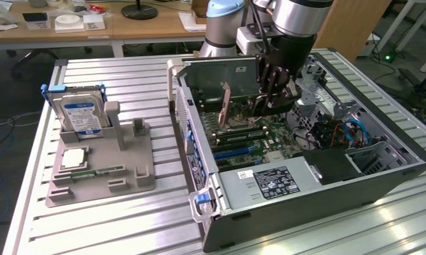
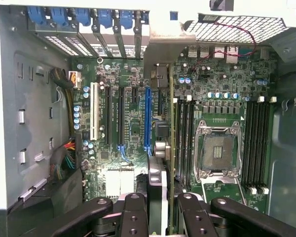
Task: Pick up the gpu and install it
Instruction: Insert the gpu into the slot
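You have a ribbed metal table (image 1: 113,85) in front of you, and the open computer case (image 1: 305,212) lies on its side on it; everything below is placed from that case.

The robot arm (image 1: 298,16) reaches down into the case from above its far end. A grey parts fixture (image 1: 138,183) sits on the table beside the case, on the exterior view's left, not touching it.

Inside the case, the motherboard (image 1: 270,135) covers the floor. The boxed power supply (image 1: 270,183) fills the near end.

A hard drive (image 1: 82,114) with a blue-and-white label stands upright at the fixture's far end, well apart from the case.

The gpu (image 1: 255,106) is inside the case, held on edge over the motherboard. From the wrist you see it edge-on (image 2: 170,148), running just beside the long blue slot (image 2: 147,118), between that slot and the empty processor socket (image 2: 218,148). You cannot tell whether its lower edge touches the board.

Your gripper (image 1: 273,98) is clamped on the gpu, with one black finger (image 2: 133,212) on each face of the card.

A square processor chip (image 1: 73,158) and a narrow memory stick (image 1: 100,171) lie flat on the fixture.
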`<state>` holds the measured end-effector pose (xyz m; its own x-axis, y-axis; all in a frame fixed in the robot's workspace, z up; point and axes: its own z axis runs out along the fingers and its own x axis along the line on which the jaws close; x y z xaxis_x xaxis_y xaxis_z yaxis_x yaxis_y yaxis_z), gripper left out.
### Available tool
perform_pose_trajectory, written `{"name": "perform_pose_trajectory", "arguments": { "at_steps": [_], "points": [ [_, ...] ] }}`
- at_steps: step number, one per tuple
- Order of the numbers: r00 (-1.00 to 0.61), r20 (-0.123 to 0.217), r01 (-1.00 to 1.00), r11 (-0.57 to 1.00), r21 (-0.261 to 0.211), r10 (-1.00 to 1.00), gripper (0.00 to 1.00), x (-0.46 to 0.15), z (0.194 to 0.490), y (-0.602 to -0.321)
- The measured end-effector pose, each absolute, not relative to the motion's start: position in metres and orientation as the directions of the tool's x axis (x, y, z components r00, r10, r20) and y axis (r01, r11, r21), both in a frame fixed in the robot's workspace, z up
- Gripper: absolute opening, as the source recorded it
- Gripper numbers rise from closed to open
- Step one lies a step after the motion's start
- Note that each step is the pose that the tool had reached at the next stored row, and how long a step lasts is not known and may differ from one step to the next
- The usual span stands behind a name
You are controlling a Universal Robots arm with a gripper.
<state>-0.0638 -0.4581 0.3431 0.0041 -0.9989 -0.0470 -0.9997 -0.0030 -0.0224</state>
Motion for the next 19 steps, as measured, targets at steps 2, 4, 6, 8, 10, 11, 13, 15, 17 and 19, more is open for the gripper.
{"name": "perform_pose_trajectory", "arguments": {
  "at_steps": [2,4,6,8,10,11,13,15,17,19],
  "points": [
    [-0.005,-0.047,-1.0,0.006,-0.023,-0.999,0.28,-0.064,0.342,-0.458],
    [-0.022,-0.047,-0.999,0.023,-0.022,-0.999,0.28,-0.064,0.341,-0.458],
    [-0.026,-0.047,-0.999,0.027,-0.022,-0.999,0.28,-0.064,0.34,-0.458],
    [-0.027,-0.047,-0.999,0.028,-0.022,-0.999,0.28,-0.064,0.338,-0.458],
    [-0.027,-0.047,-0.999,0.028,-0.022,-0.999,0.28,-0.065,0.336,-0.458],
    [-0.027,-0.047,-0.999,0.028,-0.022,-0.999,0.28,-0.065,0.335,-0.458],
    [-0.027,-0.047,-0.999,0.028,-0.022,-0.999,0.28,-0.066,0.334,-0.458],
    [-0.026,-0.047,-0.999,0.027,-0.022,-0.999,0.28,-0.067,0.333,-0.459],
    [-0.026,-0.047,-0.999,0.028,-0.022,-0.999,0.28,-0.067,0.331,-0.461],
    [-0.027,-0.047,-0.999,0.028,-0.022,-0.999,0.28,-0.067,0.328,-0.462]
  ]
}}
